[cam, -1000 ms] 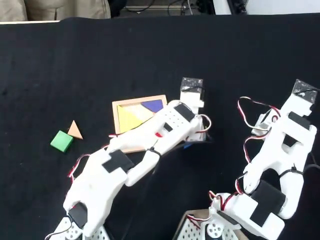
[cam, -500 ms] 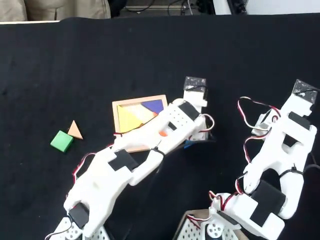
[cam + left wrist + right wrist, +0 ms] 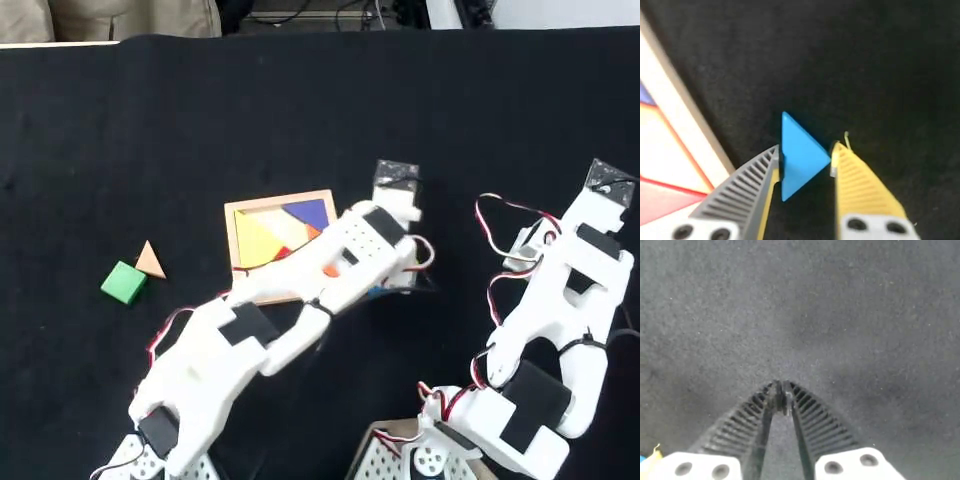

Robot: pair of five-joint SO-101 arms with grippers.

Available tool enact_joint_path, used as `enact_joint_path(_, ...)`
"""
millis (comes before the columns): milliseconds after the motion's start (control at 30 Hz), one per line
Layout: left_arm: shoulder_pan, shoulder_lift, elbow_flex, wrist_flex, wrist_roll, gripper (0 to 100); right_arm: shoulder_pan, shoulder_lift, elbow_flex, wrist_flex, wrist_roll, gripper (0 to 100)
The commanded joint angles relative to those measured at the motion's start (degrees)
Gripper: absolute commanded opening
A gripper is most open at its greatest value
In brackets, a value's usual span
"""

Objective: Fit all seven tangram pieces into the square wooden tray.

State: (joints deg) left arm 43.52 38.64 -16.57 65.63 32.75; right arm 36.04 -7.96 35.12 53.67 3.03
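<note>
Soft, even light; the black cloth (image 3: 120, 150) looks matte (paler close up), with only faint shadows.

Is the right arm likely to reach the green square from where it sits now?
Probably not. The green square lies on the far side of the tray, and the left arm stretches across in between, its end effector part open around the blue triangle.

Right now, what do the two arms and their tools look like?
The left arm and right arm are white shells with black motor blocks and looped red-and-white cables. The left tool has one grey and one yellow ribbed finger; the right tool has two grey ribbed ones.
</note>
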Motion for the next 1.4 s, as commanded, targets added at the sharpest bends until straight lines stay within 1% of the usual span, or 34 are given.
enact_joint_path(0, 1.10, 0.00, -0.66, 1.23, -1.67, 15, -0.70, -0.13, -3.03, 0.00, -0.35, 1.1)
enact_joint_path(100, 1.10, 0.00, -0.66, 1.14, -1.49, 17, -0.70, -0.13, -3.03, 0.00, -0.35, 1.1)
enact_joint_path(467, 1.01, 0.00, -0.48, -2.11, -1.93, 16, -0.70, -0.13, -3.03, 0.00, -0.09, 1.1)
enact_joint_path(567, 0.66, -0.26, -0.66, -3.78, -2.90, 10, -0.53, -0.13, -3.03, 0.00, -0.09, 1.1)
enact_joint_path(633, 0.66, -0.09, -0.66, -6.24, -6.95, 5, -0.53, -0.13, -3.12, 0.00, 0.00, 1.1)
enact_joint_path(733, 1.45, -0.09, -0.48, -6.77, -9.85, 5, -0.44, -0.13, -3.12, 0.00, 0.00, 1.1)
enact_joint_path(933, 1.54, -0.53, -0.04, -6.51, -10.46, 4, -0.18, -0.13, -3.38, 0.00, 0.09, 1.1)
enact_joint_path(1000, 1.27, -0.79, -1.10, -4.22, -10.81, 3, 1.14, -0.13, -3.56, -0.09, 0.18, 1.1)
enact_joint_path(1200, 0.04, -4.13, -6.46, 5.71, -24.44, 3, 3.08, -0.13, -4.18, -0.09, 1.58, 1.1)
enact_joint_path(1367, -4.53, -8.18, -8.84, 10.55, -38.15, 3, 2.90, -0.13, -4.18, 0.00, 1.49, 1.1)
